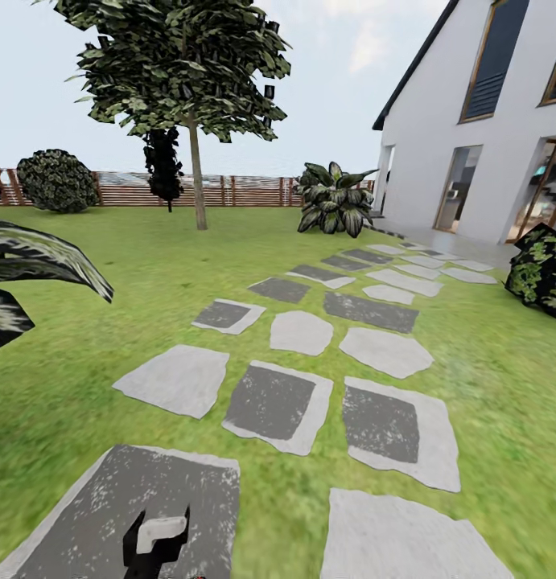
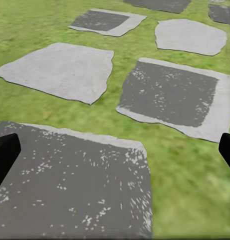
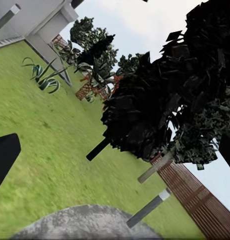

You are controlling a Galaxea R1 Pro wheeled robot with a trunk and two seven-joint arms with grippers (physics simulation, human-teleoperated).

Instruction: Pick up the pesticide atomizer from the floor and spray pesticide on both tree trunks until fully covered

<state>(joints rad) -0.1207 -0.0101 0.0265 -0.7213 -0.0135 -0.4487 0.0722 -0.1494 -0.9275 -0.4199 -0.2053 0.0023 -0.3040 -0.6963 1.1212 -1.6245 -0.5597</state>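
Head view first: we count one tall tree (image 1: pixel 181 72) in the upper left of the frame, its straight grey-brown trunk (image 1: pixel 198 181) rising from the lawn (image 1: pixel 84 354) in front of the slatted wooden fence (image 1: pixel 245 191). A dark narrow conifer (image 1: pixel 163 165) stands just left of that trunk, and a round bush (image 1: pixel 57 181) sits further left by the fence. We count about sixteen stepping stones (image 1: pixel 269 402), pale and dark grey, running from the lower edge toward the white house (image 1: pixel 479 121) at upper right. A broad-leaved plant (image 1: pixel 334 199) stands near the house corner. At the bottom edge the left gripper (image 1: pixel 158 540) shows with its white-topped tip; we cannot tell from here how its fingers stand.

Left wrist view: we count seven stones, the nearest dark slab (image 2: pixel 70 185) at lower left. Two dark fingertips (image 2: pixel 5 155) sit at opposite edges of the frame, wide apart with nothing between them.

Right wrist view, tilted: a dark-crowned tree (image 3: pixel 164 100), two grey bollard lamps (image 3: pixel 149 207) and a fence. A dark fingertip (image 3: pixel 4 155) sits at each side edge, spread apart on nothing.
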